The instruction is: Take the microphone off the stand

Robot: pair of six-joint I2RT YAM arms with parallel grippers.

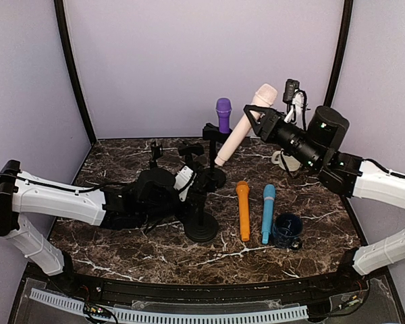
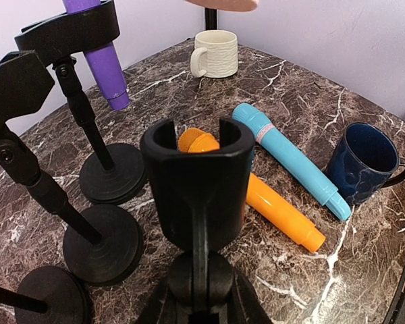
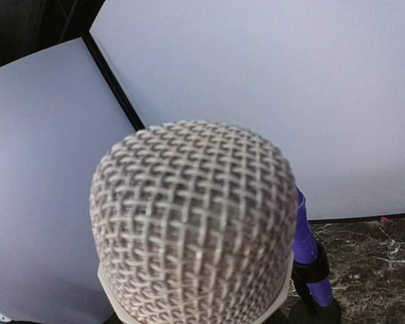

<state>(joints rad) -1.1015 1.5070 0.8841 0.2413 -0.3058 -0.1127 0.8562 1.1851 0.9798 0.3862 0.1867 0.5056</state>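
Overhead, you see four microphones. The pink microphone (image 1: 239,131) is off its stand, tilted in the air above the desk (image 1: 317,196), and your right hand (image 1: 255,120) is clenched on it just below the head. A purple microphone (image 1: 223,113) stands upright in a clip behind it. An orange microphone (image 1: 244,210) and a blue microphone (image 1: 267,213) lie side by side on the desk. There are two mugs: a navy mug (image 1: 287,231) just beside the blue one, and a white mug (image 1: 283,160) partly hidden behind your right arm. Your left hand (image 1: 191,183) lies low by the empty stand (image 1: 201,226).

From the left wrist, you count four stands. The nearest one's clip is bare, and the fingers close on its stem from both sides. The purple one's stand (image 2: 111,179), a second bare stand (image 2: 101,243) and a fourth base (image 2: 50,297) sit to the left. Both mugs and both lying microphones show here.

From the right wrist, the pink mesh head fills the view, with the purple microphone clipped behind it.
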